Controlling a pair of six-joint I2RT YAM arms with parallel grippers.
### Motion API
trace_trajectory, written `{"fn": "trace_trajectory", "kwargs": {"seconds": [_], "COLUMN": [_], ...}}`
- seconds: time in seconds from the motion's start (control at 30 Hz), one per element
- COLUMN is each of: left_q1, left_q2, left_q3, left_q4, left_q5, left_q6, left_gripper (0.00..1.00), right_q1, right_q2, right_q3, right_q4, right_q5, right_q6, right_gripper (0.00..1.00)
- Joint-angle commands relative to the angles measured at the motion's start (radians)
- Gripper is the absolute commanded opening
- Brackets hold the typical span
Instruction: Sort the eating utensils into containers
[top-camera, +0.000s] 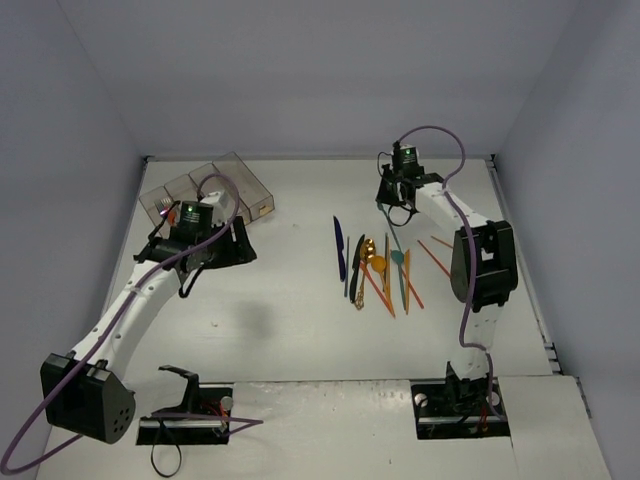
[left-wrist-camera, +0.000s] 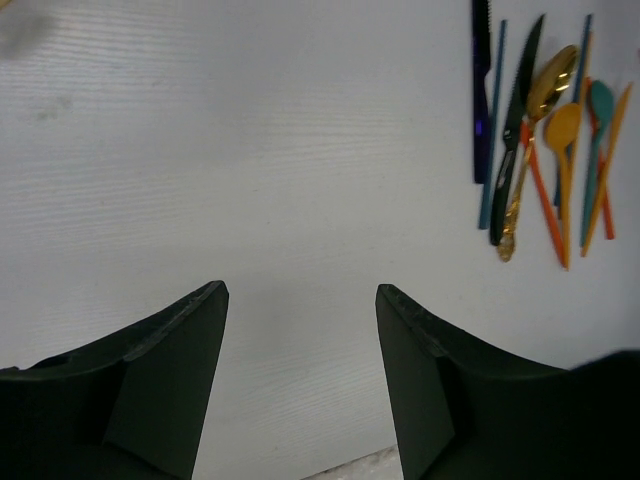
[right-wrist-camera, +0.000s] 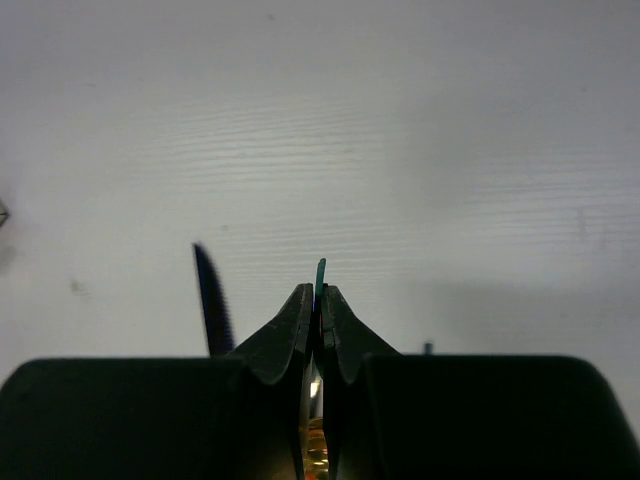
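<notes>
The utensils (top-camera: 378, 265) lie in a loose pile right of the table's middle: a dark blue knife (top-camera: 339, 245), a black knife, a gold spoon (top-camera: 368, 250), and orange and teal pieces. They also show in the left wrist view (left-wrist-camera: 545, 150) at the upper right. My right gripper (top-camera: 394, 206) hovers just behind the pile, shut on a thin teal utensil whose tip (right-wrist-camera: 320, 270) sticks out past the fingertips. My left gripper (left-wrist-camera: 300, 295) is open and empty over bare table, next to the clear containers (top-camera: 225, 180) at the back left.
Grey walls close in the table at the back and both sides. The dark blue knife (right-wrist-camera: 210, 300) shows left of my right fingers. A small orange and purple bit (top-camera: 167, 209) shows at the containers' near-left end, partly hidden by the left arm.
</notes>
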Motion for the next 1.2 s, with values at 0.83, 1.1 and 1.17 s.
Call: {"fn": "trace_trajectory", "kwargs": {"seconds": [0.83, 1.1, 1.17], "left_q1": [-0.409, -0.436, -0.439], "left_q2": [0.203, 0.28, 0.292], "left_q3": [0.201, 0.261, 0.272], "left_q4": [0.641, 0.57, 0.558], "left_q5": [-0.006, -0.062, -0.078], "left_q6": [-0.228, -0.204, -0.198], "left_gripper": [0.6, 0.58, 0.56], "right_q1": [0.35, 0.352, 0.351], "right_q2": [-0.537, -0.556, -0.557], "right_q3": [-0.271, -0.296, -0.299], "right_q4": [0.44, 0.467, 0.471], "right_q5": [0.018, 0.012, 0.014], "right_q6": [0.437, 0.471, 0.474], "right_gripper": [0.0, 0.0, 0.0]}}
